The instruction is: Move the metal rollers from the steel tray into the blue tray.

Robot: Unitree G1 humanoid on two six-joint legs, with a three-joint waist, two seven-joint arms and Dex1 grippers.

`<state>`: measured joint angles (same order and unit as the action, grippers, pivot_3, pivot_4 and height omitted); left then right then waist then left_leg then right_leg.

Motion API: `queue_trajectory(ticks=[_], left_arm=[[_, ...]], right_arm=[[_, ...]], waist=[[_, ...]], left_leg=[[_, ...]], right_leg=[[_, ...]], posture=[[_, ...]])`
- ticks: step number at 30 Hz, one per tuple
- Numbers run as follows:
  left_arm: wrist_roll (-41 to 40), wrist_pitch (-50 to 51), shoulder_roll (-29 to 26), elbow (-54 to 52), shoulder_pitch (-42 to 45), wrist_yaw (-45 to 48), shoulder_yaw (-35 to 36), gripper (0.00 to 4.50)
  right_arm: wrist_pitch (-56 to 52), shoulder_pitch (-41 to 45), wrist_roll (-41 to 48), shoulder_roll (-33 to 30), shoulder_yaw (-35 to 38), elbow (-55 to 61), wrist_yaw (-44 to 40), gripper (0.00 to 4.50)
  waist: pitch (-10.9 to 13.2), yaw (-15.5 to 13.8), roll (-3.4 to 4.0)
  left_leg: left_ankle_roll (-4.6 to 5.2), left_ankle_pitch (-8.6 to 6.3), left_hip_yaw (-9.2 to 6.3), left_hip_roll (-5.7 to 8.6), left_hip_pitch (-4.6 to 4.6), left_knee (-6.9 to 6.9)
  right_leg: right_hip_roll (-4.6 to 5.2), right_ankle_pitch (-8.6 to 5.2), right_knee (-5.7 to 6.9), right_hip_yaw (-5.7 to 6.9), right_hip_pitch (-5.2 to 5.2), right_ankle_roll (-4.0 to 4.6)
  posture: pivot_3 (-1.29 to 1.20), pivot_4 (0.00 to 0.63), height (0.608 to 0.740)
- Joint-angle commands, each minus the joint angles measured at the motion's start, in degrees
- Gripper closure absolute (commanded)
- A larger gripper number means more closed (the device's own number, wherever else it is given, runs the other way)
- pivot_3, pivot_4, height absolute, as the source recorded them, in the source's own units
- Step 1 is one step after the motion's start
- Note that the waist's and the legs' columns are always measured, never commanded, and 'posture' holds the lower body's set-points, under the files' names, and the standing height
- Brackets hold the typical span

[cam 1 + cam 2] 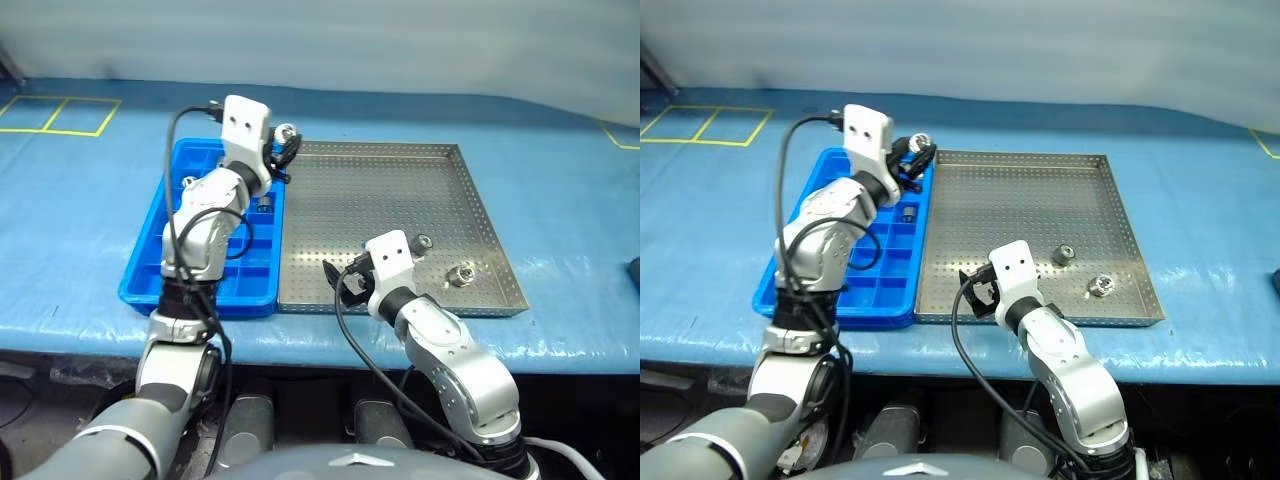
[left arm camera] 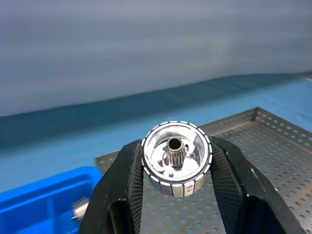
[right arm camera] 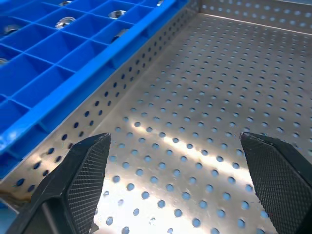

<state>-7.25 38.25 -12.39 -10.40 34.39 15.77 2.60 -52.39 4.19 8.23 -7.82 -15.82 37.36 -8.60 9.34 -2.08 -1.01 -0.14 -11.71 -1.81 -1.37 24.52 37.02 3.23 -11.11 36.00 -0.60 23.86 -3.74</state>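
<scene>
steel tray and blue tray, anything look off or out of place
Nothing stands out. Two metal rollers lie loose on the steel tray, awaiting transfer. The blue tray sits square beside it with rollers in compartments. The left gripper holds one roller cleanly; the right gripper is open.

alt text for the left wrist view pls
Two black fingers pinch a shiny metal roller, its toothed centre hole facing the camera. Below it lie the perforated steel tray and a corner of the blue tray.
</scene>
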Motion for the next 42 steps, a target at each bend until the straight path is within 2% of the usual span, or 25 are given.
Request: queue_trajectory(ticks=[1,7,13,22,25,27,32,34,39,42], left_arm=[[1.35,2.74,-2.22,-10.13,-4.15,-2.06,0.53,2.83],[2.1,7.39,-2.22,-22.24,-18.92,-7.4,4.77,2.83],[4.87,7.94,-1.66,-26.12,-30.0,-11.09,4.35,2.83],[5.05,10.29,2.7,-25.03,-34.04,-15.5,6.3,2.83],[3.96,11.77,3.32,-25.43,-34.51,-14.75,6.01,2.83],[3.36,13.58,3.81,-26.6,-35.14,-14.39,5.53,2.05],[3.24,16.12,3.12,-29.0,-35.44,-13.93,5.07,0.56],[3.33,13.83,3.14,-29.38,-33.46,-14.0,4.97,0.01],[-0.49,2.31,5.73,-26.78,-24.64,-11.76,5.99,0.01],[1.11,-4.44,5.03,-21.62,-22.36,-10.37,3.04,0.01]], right_arm=[[1.87,1.79,0.66,-0.18,-0.78,-0.14,-1.6,0.0],[9.11,4.82,-0.24,-0.61,-3.47,-4.26,-4.94,0.0],[13.29,5.91,-0.2,-0.68,-4.61,-7.1,-7.33,0.0],[13.58,5.97,-0.13,-0.11,-5.12,-8.17,-8.48,0.0],[13.36,5.68,-0.24,0.07,-5.05,-7.92,-8.36,0.0],[13.09,5.19,-0.45,-0.07,-5.05,-7.48,-8.18,0.0],[12.57,3.66,-0.61,-0.23,-4.35,-6.32,-7.29,0.0],[12.44,2.97,-0.47,-0.21,-3.74,-5.7,-6.88,0.0],[11.78,1.13,-0.49,0.04,-0.9,-2.8,-4.76,0.0],[10.2,-0.14,-1.05,0.2,2.81,-0.39,-2.05,0.0]], waist=[[0.01,-0.82,-0.02],[0.01,-3.31,-0.03],[0.01,-5.67,-0.03],[0.01,-9.87,-0.03],[-0.04,-10.31,0.01],[-0.04,-10.44,0.0],[-0.05,-10.7,0.02],[-0.05,-10.75,0.01],[-0.05,-11.62,-0.02],[-0.08,-11.32,-0.01]], left_leg=[[0.0,0.0,0.0,0.0,0.0,0.01],[-0.04,0.02,-0.01,0.0,0.0,0.07],[-0.08,0.03,-0.06,-0.03,-0.03,0.02],[-0.18,-0.02,0.01,-0.08,0.05,0.02],[-0.2,-0.03,0.13,-0.11,0.1,-0.05],[-0.2,-0.03,0.18,-0.13,0.15,-0.08],[-0.24,-0.06,0.22,-0.14,0.19,-0.1],[-0.24,-0.06,0.22,-0.16,0.18,-0.09],[-0.32,-0.08,0.2,-0.18,0.2,0.02],[-0.33,-0.08,0.34,-0.17,0.21,0.02]], right_leg=[[0.0,0.0,0.0,0.0,0.0,0.0],[0.02,-0.01,-0.02,0.04,-0.03,0.0],[-0.01,-0.05,0.0,0.12,-0.02,0.06],[0.0,-0.05,-0.01,0.15,0.14,0.07],[0.0,-0.06,0.0,0.12,0.53,0.08],[0.0,-0.06,0.02,0.1,0.52,0.08],[-0.01,-0.08,0.02,0.1,0.52,0.13],[-0.01,-0.08,0.02,0.1,0.55,0.13],[-0.01,-0.08,0.01,0.16,0.65,0.13],[0.03,-0.07,-0.04,0.09,0.63,0.11]], posture=[[0.28,0.15,0.74],[0.37,0.15,0.74],[0.42,0.15,0.74],[0.43,0.15,0.74],[0.41,0.15,0.74],[0.4,0.15,0.74],[0.38,0.15,0.74],[0.37,0.15,0.74],[0.35,0.15,0.74],[0.27,0.15,0.74]])
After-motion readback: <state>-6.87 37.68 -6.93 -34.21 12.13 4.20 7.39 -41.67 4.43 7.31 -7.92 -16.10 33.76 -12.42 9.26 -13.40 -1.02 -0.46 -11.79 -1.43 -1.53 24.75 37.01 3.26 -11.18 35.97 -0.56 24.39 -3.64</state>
